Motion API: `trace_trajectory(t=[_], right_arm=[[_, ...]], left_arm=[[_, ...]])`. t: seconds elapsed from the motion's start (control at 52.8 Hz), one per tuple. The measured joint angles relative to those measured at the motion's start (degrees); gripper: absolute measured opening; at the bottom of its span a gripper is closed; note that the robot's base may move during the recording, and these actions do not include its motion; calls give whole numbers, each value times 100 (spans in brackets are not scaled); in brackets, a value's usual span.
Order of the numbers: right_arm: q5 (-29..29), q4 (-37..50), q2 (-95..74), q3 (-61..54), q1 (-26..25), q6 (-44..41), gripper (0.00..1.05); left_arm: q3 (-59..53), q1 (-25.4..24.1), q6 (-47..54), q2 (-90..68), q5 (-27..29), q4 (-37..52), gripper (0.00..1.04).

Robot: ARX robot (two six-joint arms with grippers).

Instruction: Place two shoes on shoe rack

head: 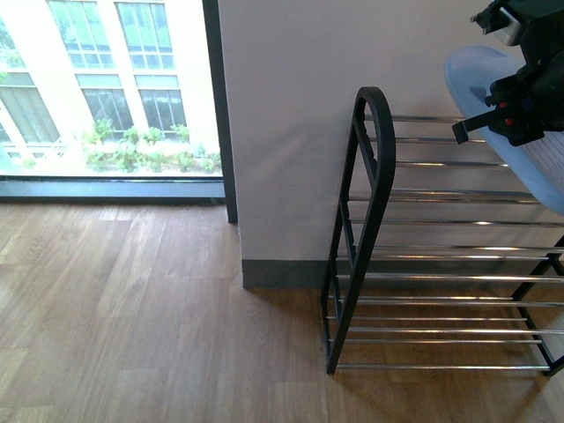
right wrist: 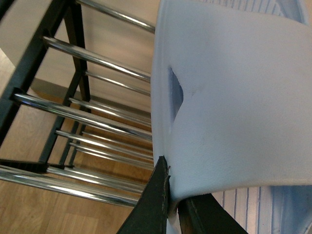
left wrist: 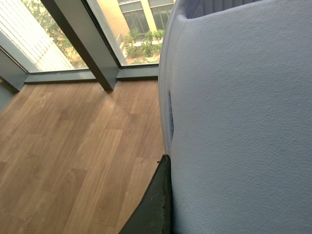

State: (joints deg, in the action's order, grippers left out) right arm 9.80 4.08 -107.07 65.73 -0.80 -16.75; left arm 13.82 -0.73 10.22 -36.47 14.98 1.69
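The slide (head: pixel 502 106) is hanging above the rack (head: pixel 441 256) in your front view, with a gripper (head: pixel 502 115) clamping it. In your left wrist view, the left gripper (left wrist: pixel 163 195) is pinching a slide (left wrist: pixel 239 126) over the floor (left wrist: pixel 73 156). In your right wrist view, the right gripper (right wrist: pixel 170 204) is gripping a slide (right wrist: pixel 229 97) beside the rack's bars (right wrist: pixel 92 117).

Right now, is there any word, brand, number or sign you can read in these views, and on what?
None can be read.
Slide sandal: plain pale blue, no print showing.
Shoe rack: bare black frame and chrome bars, no label.
Right gripper: small red marks, too blurred to read.
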Motion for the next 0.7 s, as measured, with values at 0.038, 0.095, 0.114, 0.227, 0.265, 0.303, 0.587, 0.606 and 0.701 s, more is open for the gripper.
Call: trace_trajectory(t=[0.038,0.095,0.114,0.227,0.265,0.303,0.587,0.606,0.701], right_arm=[[57,-131,-129,136,-48,7,1],[83,-293,-275,297,-109,50,1],[90,-345,-321,350,-127,74,1],[129,-612,-564,651,-210,221,1],[162,-647,-616,715,-221,251,1],[175,-688,-669,782,-225,293,1],[385,-909,-1043,1276,-341,599,1],[398,-911,-1060,1296,-354,614,1],[461,-892,-1141,1373,-431,647,1]], left_arm=[[0,0,0,0,0,0,2],[0,0,0,0,0,0,2],[0,0,0,0,0,0,2],[0,0,0,0,0,0,2],[0,0,0,0,0,0,2],[0,0,0,0,-2,0,2],[0,0,0,0,0,0,2],[0,0,0,0,0,0,2],[0,0,0,0,0,0,2]])
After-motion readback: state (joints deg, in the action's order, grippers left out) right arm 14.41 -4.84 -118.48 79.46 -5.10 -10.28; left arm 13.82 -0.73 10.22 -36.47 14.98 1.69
